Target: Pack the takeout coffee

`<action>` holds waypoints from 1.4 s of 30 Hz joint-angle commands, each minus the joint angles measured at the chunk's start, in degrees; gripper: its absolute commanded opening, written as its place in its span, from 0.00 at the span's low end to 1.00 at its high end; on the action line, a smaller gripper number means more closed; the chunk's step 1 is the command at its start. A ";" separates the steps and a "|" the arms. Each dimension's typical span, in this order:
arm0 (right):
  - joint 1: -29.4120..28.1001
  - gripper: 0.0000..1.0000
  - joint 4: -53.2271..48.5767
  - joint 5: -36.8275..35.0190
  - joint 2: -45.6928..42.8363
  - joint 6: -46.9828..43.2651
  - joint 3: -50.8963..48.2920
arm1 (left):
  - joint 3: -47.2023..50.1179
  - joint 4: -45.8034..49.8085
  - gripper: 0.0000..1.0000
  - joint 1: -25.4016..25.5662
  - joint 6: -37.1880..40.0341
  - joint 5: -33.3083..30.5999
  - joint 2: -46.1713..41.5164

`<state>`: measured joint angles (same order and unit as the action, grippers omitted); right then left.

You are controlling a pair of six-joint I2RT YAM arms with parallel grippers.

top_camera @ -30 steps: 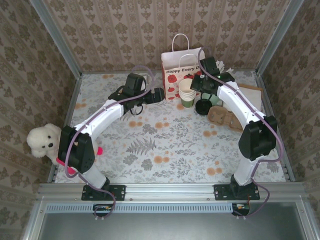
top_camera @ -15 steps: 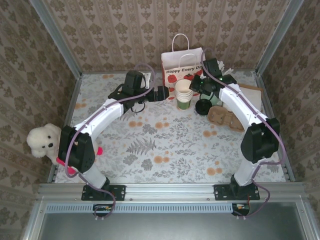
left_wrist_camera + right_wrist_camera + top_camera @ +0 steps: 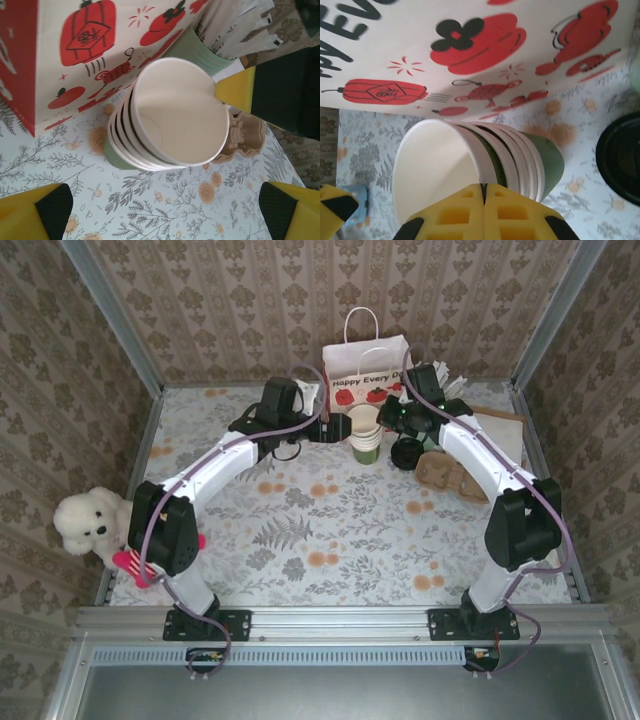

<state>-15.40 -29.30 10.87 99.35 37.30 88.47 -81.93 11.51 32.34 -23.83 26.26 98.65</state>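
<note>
Your left tool (image 3: 165, 206) is spread to its widest and holds nothing. Its pads sit just short of the stack of unlidded cups (image 3: 170, 117), probably to clear that stack away from the bag. Your right tool (image 3: 484, 212) is pressed closed on the top cup's rim, with its tips right at the stack's far side, perhaps to steady it. The takeout coffee (image 3: 407, 453) stands free on the tabletop (image 3: 300, 530), just right of the stack and near the paper bag (image 3: 362, 375), so it is not yet packed.

High rear view over table (image 3: 300, 530), wrist views close on cup stack (image 3: 170, 115), opposite sides
</note>
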 commanded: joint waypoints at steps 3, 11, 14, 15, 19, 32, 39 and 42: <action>1.89 0.00 13.82 4.55 -4.72 6.91 -5.88 | 5.07 -11.85 1.00 1.00 9.67 2.35 -1.34; 1.96 0.00 11.73 5.76 -3.62 7.71 -3.74 | 14.56 -30.86 1.00 -1.73 9.96 0.94 -0.65; 2.01 0.00 6.54 3.04 -5.39 3.61 -0.07 | 15.38 -30.71 1.00 -2.27 10.25 2.36 -1.63; 1.99 0.00 5.58 2.60 -6.22 2.52 1.04 | 15.34 -30.33 1.00 -2.58 9.50 3.11 -2.11; 1.54 0.00 1.67 1.90 -9.29 -0.16 4.75 | 15.95 -29.40 1.00 -4.79 2.09 4.06 -4.30; -13.98 0.00 -1.81 -7.80 -21.01 -0.86 -8.76 | 23.82 -9.40 1.00 -11.72 -12.43 -9.49 -20.92; -19.61 0.00 7.75 -9.77 -13.60 1.12 -17.00 | 23.90 1.47 1.00 -11.30 -13.67 -11.76 -22.26; -20.47 0.00 13.09 -10.44 -11.51 0.58 -19.65 | 24.75 1.51 1.00 -9.84 -13.18 -11.37 -21.94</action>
<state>-35.18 -22.94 2.98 87.11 37.47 70.22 -58.08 8.88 21.34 -36.29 15.86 76.44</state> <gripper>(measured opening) 0.050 0.997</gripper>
